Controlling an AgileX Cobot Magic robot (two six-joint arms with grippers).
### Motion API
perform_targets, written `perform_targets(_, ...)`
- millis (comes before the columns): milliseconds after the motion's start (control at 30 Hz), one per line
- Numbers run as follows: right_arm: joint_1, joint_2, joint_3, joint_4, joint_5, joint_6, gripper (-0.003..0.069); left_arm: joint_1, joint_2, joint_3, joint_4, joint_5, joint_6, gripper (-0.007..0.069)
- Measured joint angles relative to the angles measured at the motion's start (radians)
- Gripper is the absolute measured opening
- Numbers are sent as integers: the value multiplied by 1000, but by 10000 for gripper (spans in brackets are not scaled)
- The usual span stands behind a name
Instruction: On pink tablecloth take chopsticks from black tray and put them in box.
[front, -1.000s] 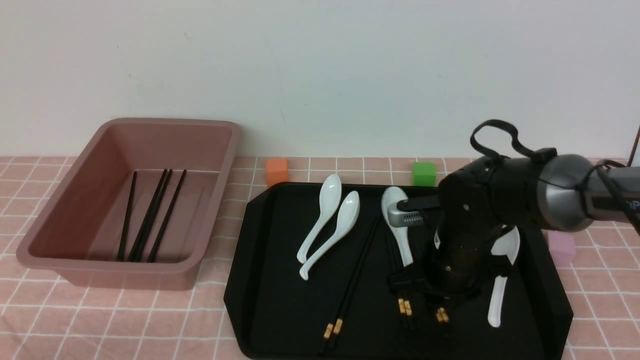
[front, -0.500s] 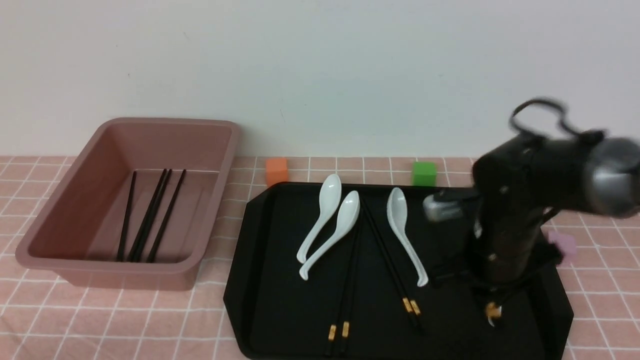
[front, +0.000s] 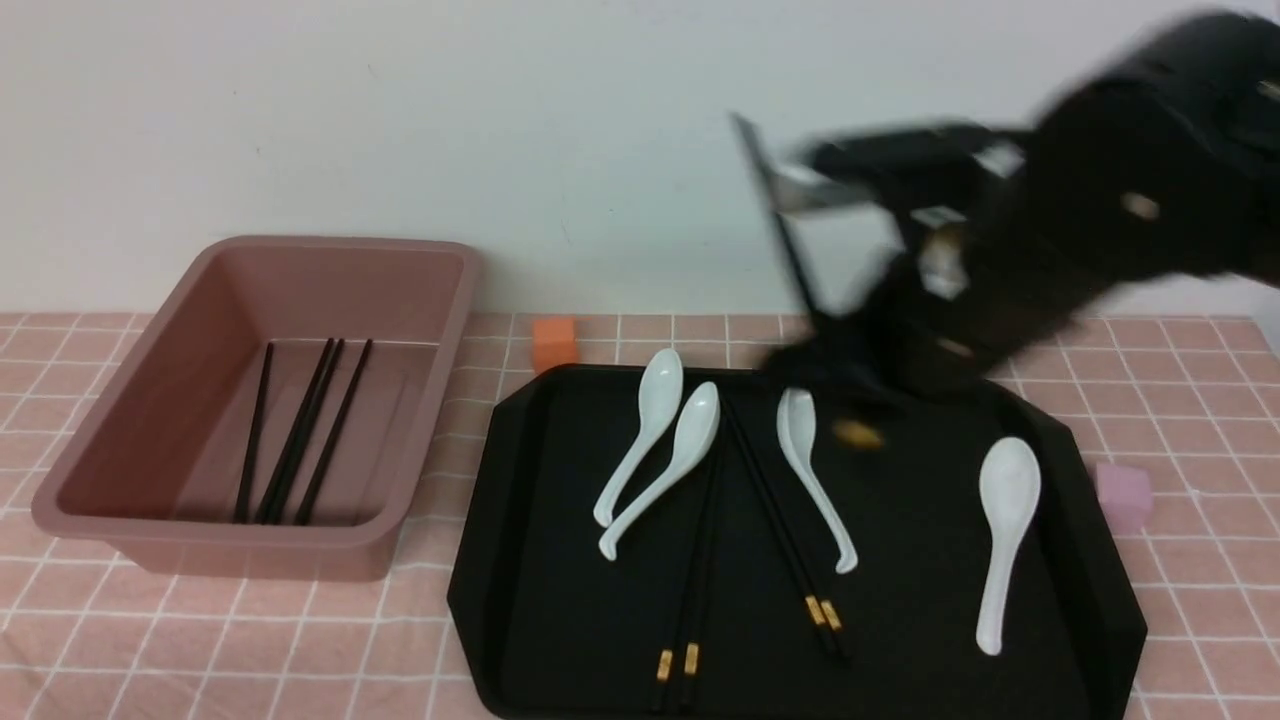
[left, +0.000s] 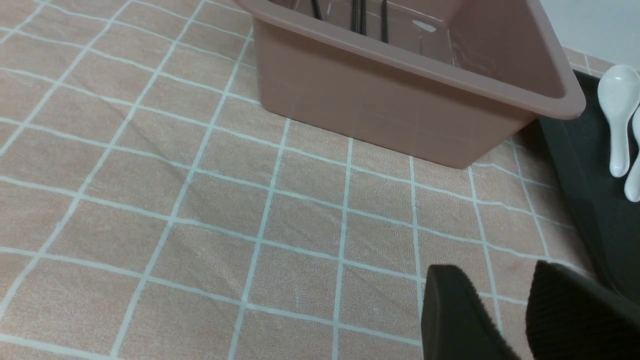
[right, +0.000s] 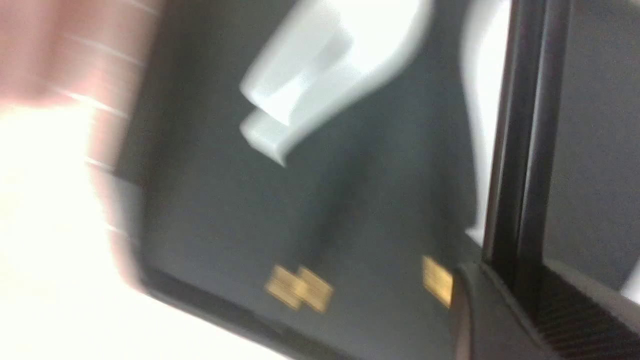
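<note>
Two chopsticks (front: 783, 235) sit clenched in the right pincer (right: 517, 295), steeply tilted above the far edge of the black tray (front: 560, 600). The box (front: 440, 400) lies well off to the left, its long axis running away from the robot.

Two black chopsticks (right: 507, 150) sit clamped in my right jaws, high above the glossy black tray (front: 540, 520). Four more lie on it; four rest in the dusty-pink box (front: 130, 400) on the pink tablecloth (front: 200, 640).
</note>
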Motion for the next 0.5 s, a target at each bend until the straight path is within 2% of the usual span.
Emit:
perform_targets(67,45,52,-78,9,-19,-12,146,0,0,0,0,0,0,239)
perform_targets(167,121,229,-314,67,-32,-77,146,0,0,0,0,0,0,239)
perform_targets(200,121,229,-314,67,-32,-80,146,0,0,0,0,0,0,239)
perform_targets(267,165,362,-487,106,-32,-123,146,0,0,0,0,0,0,239)
perform_targets(500,208,701,-926,143,-10,-164,146,0,0,0,0,0,0,239)
